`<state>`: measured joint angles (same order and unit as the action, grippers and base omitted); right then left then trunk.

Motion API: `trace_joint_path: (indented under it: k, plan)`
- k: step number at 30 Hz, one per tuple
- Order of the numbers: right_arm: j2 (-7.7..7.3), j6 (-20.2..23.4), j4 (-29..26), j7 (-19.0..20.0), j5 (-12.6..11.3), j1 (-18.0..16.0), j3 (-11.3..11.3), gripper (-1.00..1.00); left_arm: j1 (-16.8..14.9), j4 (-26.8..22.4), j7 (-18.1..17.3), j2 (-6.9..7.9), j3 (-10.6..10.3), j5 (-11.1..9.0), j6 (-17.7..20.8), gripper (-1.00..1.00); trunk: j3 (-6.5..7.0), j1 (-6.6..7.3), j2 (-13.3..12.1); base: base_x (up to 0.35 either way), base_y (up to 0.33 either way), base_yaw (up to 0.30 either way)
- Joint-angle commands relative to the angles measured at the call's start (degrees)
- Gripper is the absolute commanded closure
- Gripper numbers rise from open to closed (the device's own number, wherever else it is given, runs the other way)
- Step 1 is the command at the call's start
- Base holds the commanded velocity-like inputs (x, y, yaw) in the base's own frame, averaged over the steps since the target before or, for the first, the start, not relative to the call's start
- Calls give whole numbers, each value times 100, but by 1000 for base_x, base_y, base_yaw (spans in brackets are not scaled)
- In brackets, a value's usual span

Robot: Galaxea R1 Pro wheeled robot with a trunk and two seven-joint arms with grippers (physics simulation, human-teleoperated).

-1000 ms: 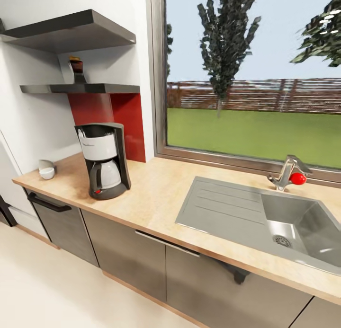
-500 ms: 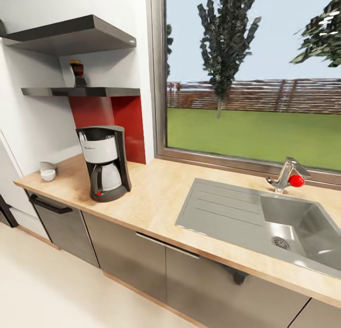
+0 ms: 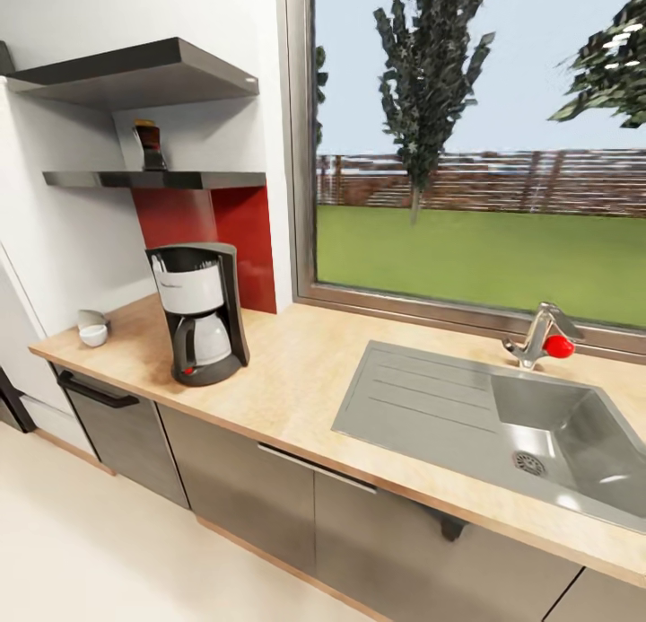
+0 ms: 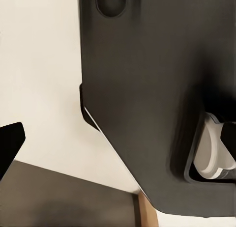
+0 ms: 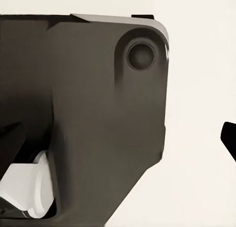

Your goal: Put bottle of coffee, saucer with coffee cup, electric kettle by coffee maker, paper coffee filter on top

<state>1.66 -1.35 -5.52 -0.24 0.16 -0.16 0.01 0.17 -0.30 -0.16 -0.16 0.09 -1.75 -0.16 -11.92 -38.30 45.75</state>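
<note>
The black coffee maker (image 3: 199,312) with its steel carafe stands on the tan kitchen countertop (image 3: 296,371), towards its left end. Above it, the bottle of coffee (image 3: 150,146) stands on the lower dark kitchen shelf (image 3: 193,179) against the white wall. A small white coffee cup (image 3: 92,336) sits at the counter's far left, with a pale rounded piece (image 3: 87,318) right behind it that is too small to identify. The electric kettle, saucer and paper filter are out of view. In each wrist view, two dark tips poke in at the picture's left and right edges.
A steel sink (image 3: 502,416) with drainboard and a red-knobbed faucet (image 3: 543,335) takes up the counter's right half, under a large window. A red wall panel (image 3: 242,236) backs the coffee maker. Grey cabinet fronts (image 3: 242,483) and cream floor lie below. My own dark body panels (image 4: 147,89) (image 5: 88,114) crowd the wrist views.
The whole head picture has shifted slightly, so the camera moved. Nothing on the counter or shelf has moved.
</note>
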Motion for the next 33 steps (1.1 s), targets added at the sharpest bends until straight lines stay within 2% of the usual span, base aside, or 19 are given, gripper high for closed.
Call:
trace_joint_path:
  k: [1, 27, 33]
  plan:
    - [1, -14, 2, -2, 1, -2, -1, -100, 0, -1, -2, 2, 0, -18, -2, -100, 13, 22, -37, 0, 0, 0]
    - [16, -14, 1, 2, -13, -2, -7, -100, -16, -37, 2, -19, 0, -27, 3, -100, 479, 593, -1080, 0, 0, 0]
    - [18, -14, -89, 33, -16, -2, -18, -100, -17, -189, 30, -5, 3, -29, 7, -100, 576, 725, -1320, 0, 0, 157]
